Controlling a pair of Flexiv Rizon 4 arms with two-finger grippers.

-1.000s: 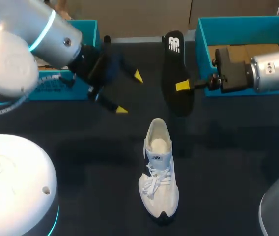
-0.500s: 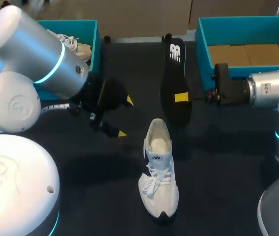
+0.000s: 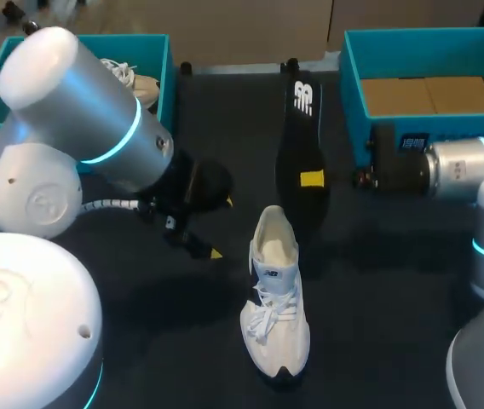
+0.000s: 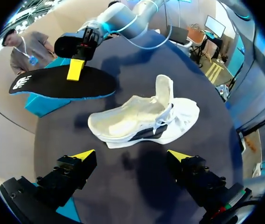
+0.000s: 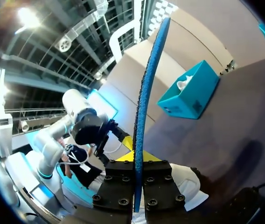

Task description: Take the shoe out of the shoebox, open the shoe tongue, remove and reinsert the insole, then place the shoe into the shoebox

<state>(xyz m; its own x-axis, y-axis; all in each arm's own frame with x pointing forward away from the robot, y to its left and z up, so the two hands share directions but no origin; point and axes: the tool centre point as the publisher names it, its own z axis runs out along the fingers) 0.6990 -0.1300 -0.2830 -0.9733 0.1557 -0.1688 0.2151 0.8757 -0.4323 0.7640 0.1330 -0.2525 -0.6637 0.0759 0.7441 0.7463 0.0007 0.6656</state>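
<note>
Table (image 3: 378, 281): dark, matte surface, with a teal box at each far corner.

Shoe (image 3: 274, 307): white trainer standing on its sole near the middle of the table, clear of both boxes. The toe points toward my side and the heel toward the far edge. In the left wrist view the shoe (image 4: 146, 119) has its tongue pulled upright and a pale, open inside.

Insole (image 3: 303, 145): black on top, with a white mark at its far end. It is out of the shoe and lies lengthwise just beyond the heel. The right gripper (image 3: 312, 178) comes in from the right and is clamped on its long edge. In the right wrist view the insole (image 5: 146, 93) shows edge-on with a blue underside, pinched between the two fingers of the right gripper (image 5: 138, 161). In the left wrist view the insole (image 4: 53, 84) casts a shadow below it, so it looks to be held off the surface. I cannot tell whether its far end touches the table.

Left gripper (image 3: 221, 226): fingers spread with nothing between them, hanging over bare table beside the shoe on its left. From its own camera the left gripper (image 4: 131, 156) has the shoe ahead of it, untouched.

Right shoebox (image 3: 348, 85): brown cardboard floor showing, just behind the right arm.

Left shoebox (image 3: 161, 77): a second white shoe (image 3: 135, 81) lies inside, partly hidden by my left arm.
</note>
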